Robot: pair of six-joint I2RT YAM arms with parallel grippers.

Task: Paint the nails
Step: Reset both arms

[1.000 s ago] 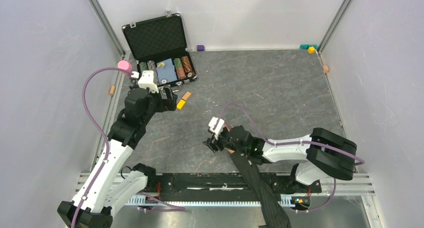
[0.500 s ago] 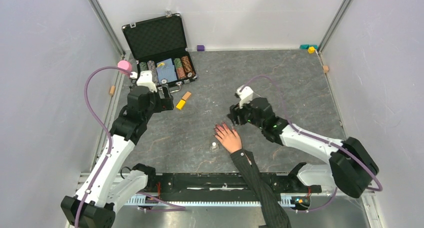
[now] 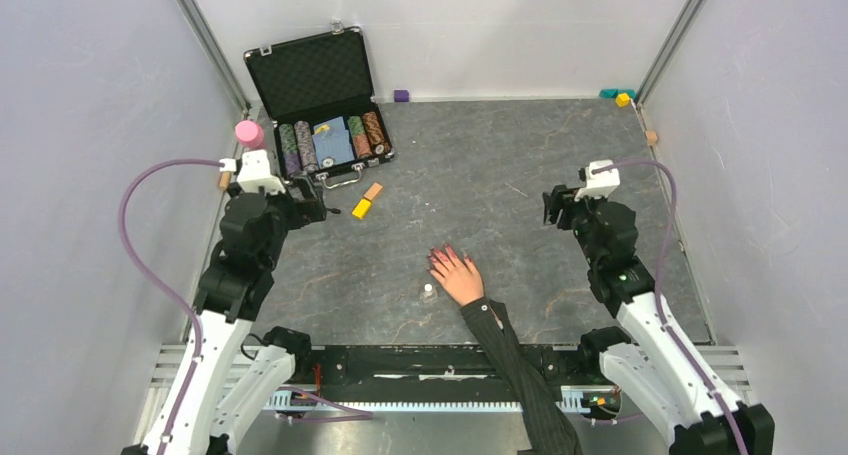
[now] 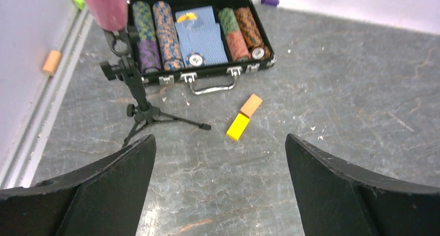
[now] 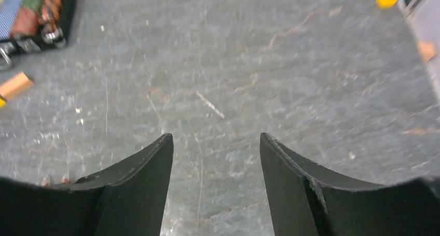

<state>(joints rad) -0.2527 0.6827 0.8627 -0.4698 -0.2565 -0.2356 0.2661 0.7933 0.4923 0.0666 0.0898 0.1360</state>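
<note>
While left gripper (image 4: pixel 219 140) and right gripper (image 5: pixel 215 137) are gaping empty, I'm judging the nails (image 3: pixel 445 252), left of the latter, slick, tiny. I'm planning strokes, not grips.

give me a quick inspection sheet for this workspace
surface: dark grey scuffed tabletop
job's things: pale human hand in dark pinstriped sleeve, flat on table; reddish-pink nails; small clear white-capped bottle beside it
clutter: open black case of poker chips; yellow block; orange block; black tripod holding pink cylinder
grippers: left gripper open, empty; right gripper open, empty
cables: purple cable looping off each arm
surroundings: pale walls, aluminium corner posts
</note>
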